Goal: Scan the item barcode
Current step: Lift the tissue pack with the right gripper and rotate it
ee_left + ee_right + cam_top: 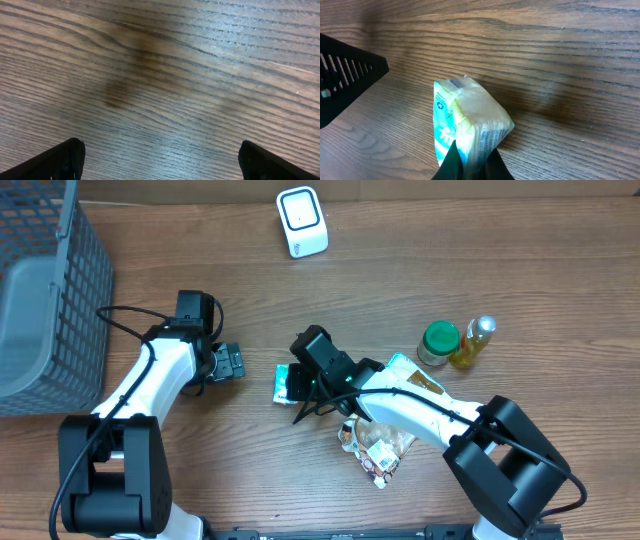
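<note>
Right gripper (pixel 472 167) clamped on the green packet (pixel 470 120), well apart from the white scanner (pixel 302 221), on its robot side. Left gripper (pixel 232 362), fingers spread and empty, stands farther left of the scanner.

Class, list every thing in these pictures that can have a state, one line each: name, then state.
left tool: open, holding nothing.
right tool: shut on the green-and-white packet.
green-and-white packet: pinched at one end by the right tool.
scanner: untouched, apart from both tools.
jar: green lid on.
oil bottle: cap on.
</note>
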